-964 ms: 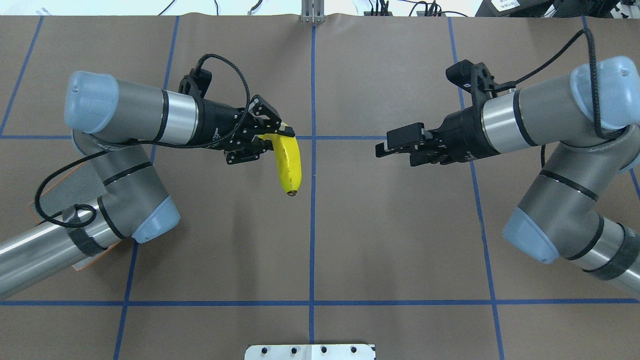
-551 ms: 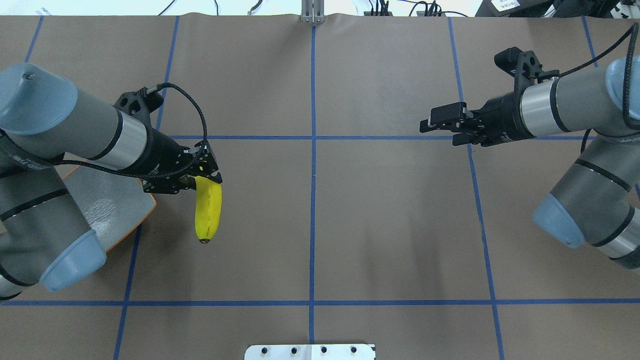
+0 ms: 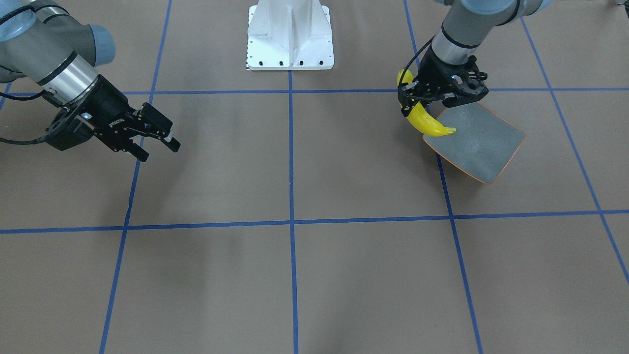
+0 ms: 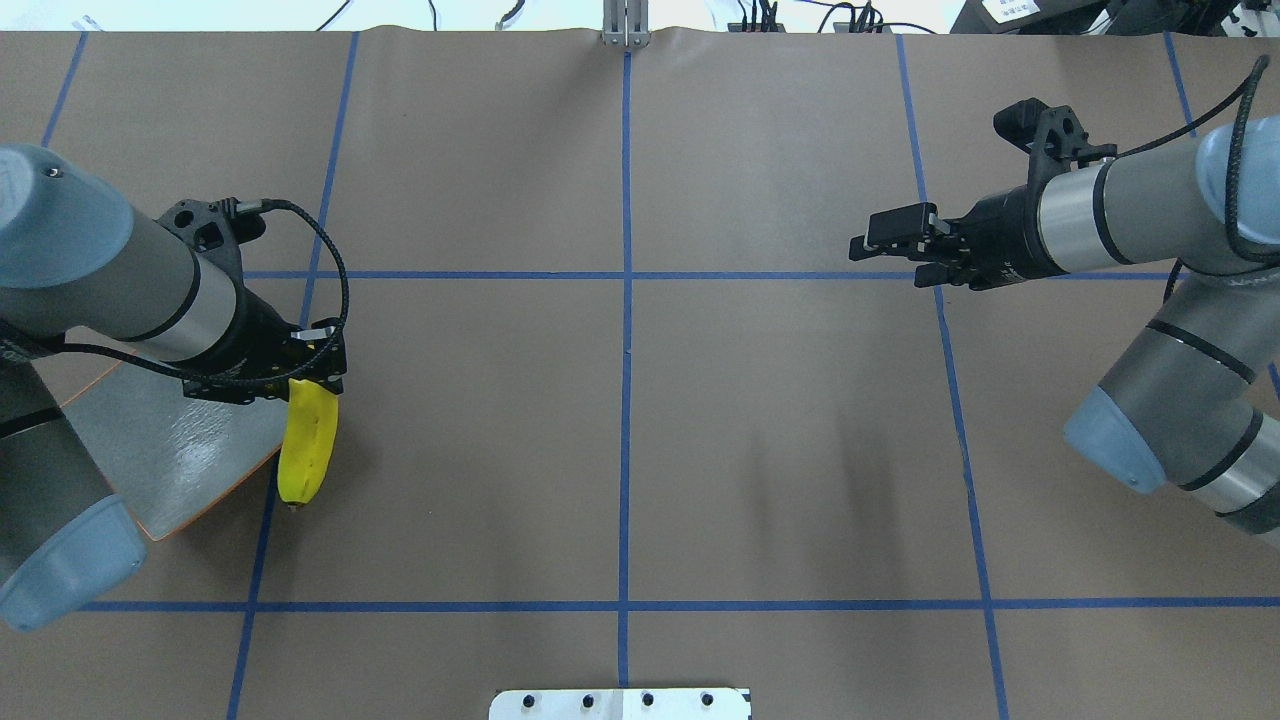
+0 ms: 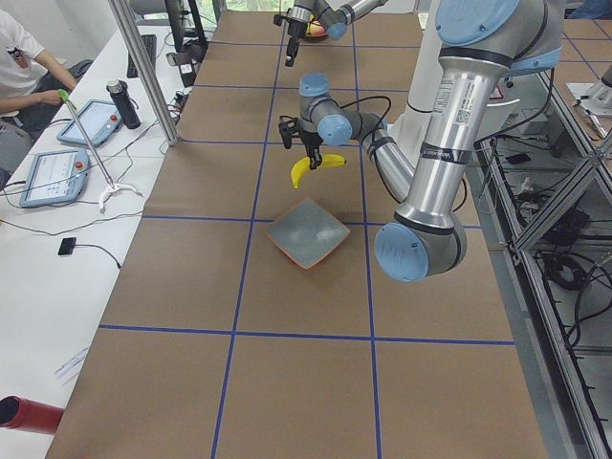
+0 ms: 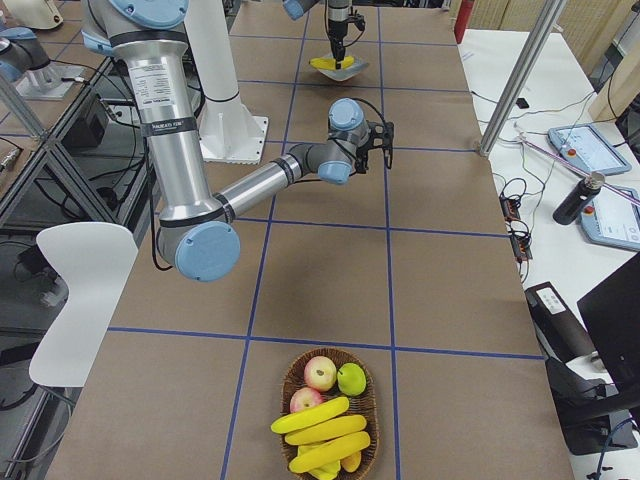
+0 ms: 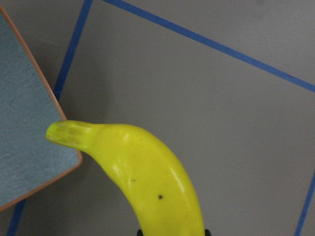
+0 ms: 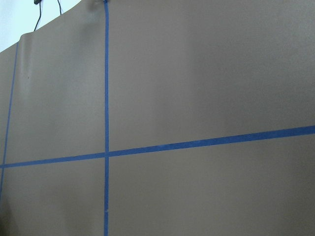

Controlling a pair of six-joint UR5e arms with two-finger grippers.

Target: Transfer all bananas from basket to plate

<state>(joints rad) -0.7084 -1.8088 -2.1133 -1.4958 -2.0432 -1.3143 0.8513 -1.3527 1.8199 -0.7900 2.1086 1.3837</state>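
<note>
L hand (image 4: 312, 378) clamps banana (image 4: 308, 445), stem end out over plate (image 4: 170, 460) corner; R hand (image 3: 159, 150) spread, empty.

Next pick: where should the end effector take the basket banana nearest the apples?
Probably across its middle, from straight above: that banana lies flat atop the other bananas, upper face clear, while one end juts out over the basket rim.

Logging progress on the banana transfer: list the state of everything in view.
left gripper: shut on the held banana.
held banana: in the air near a corner of the plate, not set down.
plate: empty.
right gripper: open, empty.
basket: holds bananas and apples.
</note>
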